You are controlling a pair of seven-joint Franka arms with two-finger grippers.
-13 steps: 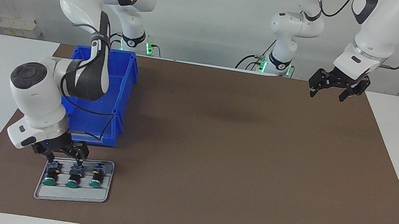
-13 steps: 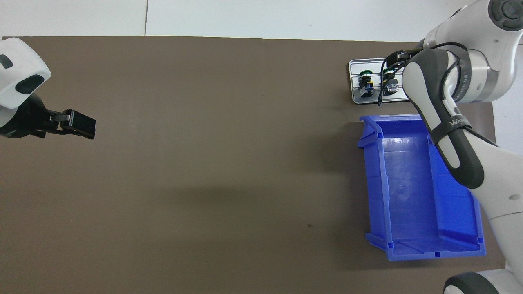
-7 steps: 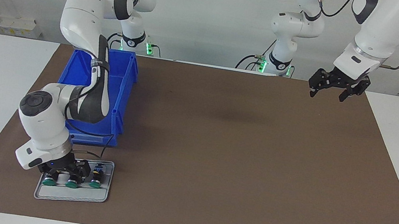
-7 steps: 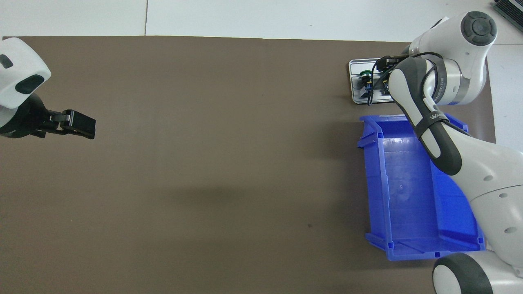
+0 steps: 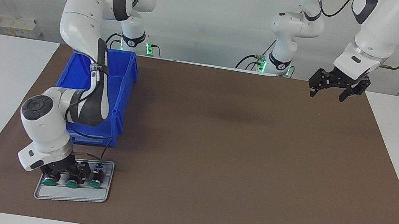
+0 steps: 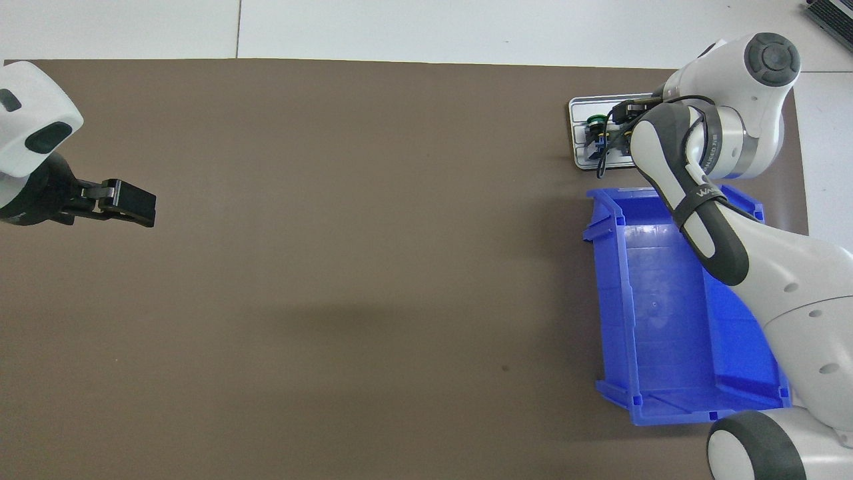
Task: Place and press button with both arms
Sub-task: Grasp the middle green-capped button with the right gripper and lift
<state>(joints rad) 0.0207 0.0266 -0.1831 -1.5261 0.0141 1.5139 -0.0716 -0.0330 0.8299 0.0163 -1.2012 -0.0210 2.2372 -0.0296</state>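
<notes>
Three green-capped buttons lie side by side on a small grey tray (image 5: pixel 70 195) near the right arm's end of the table, farther from the robots than the blue bin. The outer button (image 5: pixel 94 184) stands free; the middle one (image 5: pixel 71 184) and the other end one (image 5: pixel 48 182) show only their caps. My right gripper (image 5: pixel 68 176) is down on the tray over those two buttons. In the overhead view one button (image 6: pixel 595 121) and a tray corner (image 6: pixel 578 107) show; the arm hides the rest. My left gripper (image 5: pixel 330 90) is open and empty, in the air.
A blue open bin (image 5: pixel 119 115) stands just nearer to the robots than the tray, under the right arm; it also shows in the overhead view (image 6: pixel 610 300). A brown mat (image 5: pixel 237 154) covers the table. The left gripper (image 6: pixel 126 203) hangs over the mat's left-arm end.
My right gripper came down from just above the buttons onto the tray, and the arm's elbow swung back over the bin. The left arm has not moved.
</notes>
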